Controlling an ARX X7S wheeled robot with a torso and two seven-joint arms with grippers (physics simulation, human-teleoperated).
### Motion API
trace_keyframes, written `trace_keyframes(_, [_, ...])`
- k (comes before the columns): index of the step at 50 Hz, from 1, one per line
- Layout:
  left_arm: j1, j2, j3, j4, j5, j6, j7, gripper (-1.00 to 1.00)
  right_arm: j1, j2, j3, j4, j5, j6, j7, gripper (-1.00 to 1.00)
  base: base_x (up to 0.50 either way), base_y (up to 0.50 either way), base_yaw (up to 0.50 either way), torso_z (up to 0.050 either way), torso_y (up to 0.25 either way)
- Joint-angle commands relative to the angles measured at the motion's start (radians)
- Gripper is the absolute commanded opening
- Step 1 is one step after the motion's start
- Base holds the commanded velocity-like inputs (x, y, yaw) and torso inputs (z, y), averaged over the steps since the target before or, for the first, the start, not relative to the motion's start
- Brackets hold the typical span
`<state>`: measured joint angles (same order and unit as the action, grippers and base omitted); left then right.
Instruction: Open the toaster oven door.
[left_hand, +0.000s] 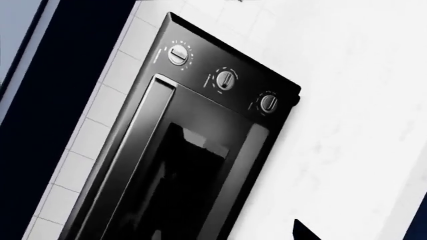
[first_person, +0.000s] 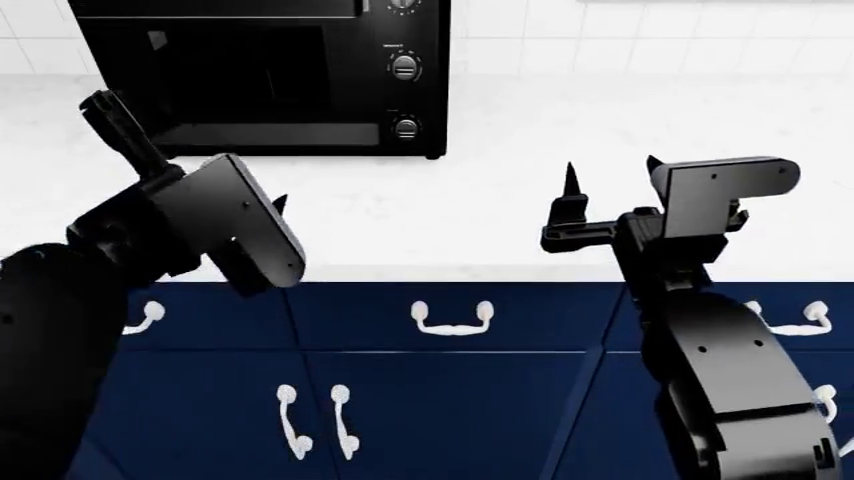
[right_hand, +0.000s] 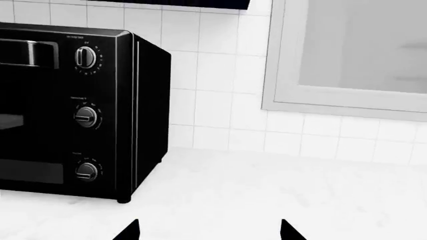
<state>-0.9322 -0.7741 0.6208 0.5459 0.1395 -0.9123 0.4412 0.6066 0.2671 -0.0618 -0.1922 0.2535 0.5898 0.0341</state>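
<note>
The toaster oven (first_person: 267, 70) is a glossy black box at the back left of the white counter, with silver-marked knobs (first_person: 404, 67) down its right front. Its door (first_person: 227, 75) is closed. In the left wrist view the door (left_hand: 180, 175) runs diagonally across the frame, with its bar handle (left_hand: 133, 145) along one long edge. My left gripper (left_hand: 230, 234) is open just in front of the door and not touching it. It is mostly hidden behind its wrist in the head view (first_person: 274, 210). My right gripper (first_person: 610, 180) is open and empty over the counter, right of the oven (right_hand: 67, 110).
The white counter (first_person: 507, 200) ends at a front edge above navy cabinet doors with white handles (first_person: 451, 318). A white tiled wall (right_hand: 213, 75) stands behind the oven. A grey-framed window (right_hand: 347, 55) is on the wall to the right.
</note>
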Motion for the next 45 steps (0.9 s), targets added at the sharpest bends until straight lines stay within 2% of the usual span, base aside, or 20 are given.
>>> trace_keyframes(1, [-0.250, -0.120, 0.209, -0.094, 0.114, 0.031, 0.202, 1.00, 0.063, 0.011, -0.007, 0.018, 0.012, 0.036, -0.008, 1.00, 0.00, 0.00, 0.00, 0.000, 0.000])
trace_keyframes(5, [-0.290, -0.152, 0.245, -0.122, 0.140, 0.078, 0.245, 1.00, 0.069, 0.014, -0.005, 0.012, 0.017, 0.045, -0.007, 1.00, 0.00, 0.00, 0.00, 0.000, 0.000])
trace_keyframes(17, [-0.391, -0.174, 0.312, -0.205, 0.201, 0.152, 0.331, 1.00, 0.091, 0.012, -0.002, 0.024, 0.027, 0.054, -0.001, 1.00, 0.00, 0.00, 0.00, 0.000, 0.000])
trace_keyframes(19, [-0.402, -0.165, 0.323, -0.242, 0.217, 0.180, 0.319, 1.00, 0.092, 0.011, 0.000, 0.023, 0.028, 0.054, 0.002, 1.00, 0.00, 0.00, 0.00, 0.000, 0.000])
trace_keyframes(24, [-0.444, -0.090, 0.336, -0.422, 0.267, 0.332, 0.176, 1.00, 0.094, 0.008, 0.000, 0.025, 0.029, 0.051, 0.007, 1.00, 0.00, 0.00, 0.00, 0.000, 0.000])
trace_keyframes(28, [-0.459, -0.049, 0.344, -0.505, 0.277, 0.398, 0.122, 1.00, 0.100, 0.008, 0.000, 0.031, 0.030, 0.048, 0.009, 1.00, 0.00, 0.00, 0.00, 0.000, 0.000])
trace_keyframes(45, [-0.446, -0.038, 0.353, -0.520, 0.274, 0.412, 0.116, 1.00, 0.097, 0.012, -0.009, 0.017, 0.037, 0.067, 0.020, 1.00, 0.01, 0.00, 0.00, 0.000, 0.000])
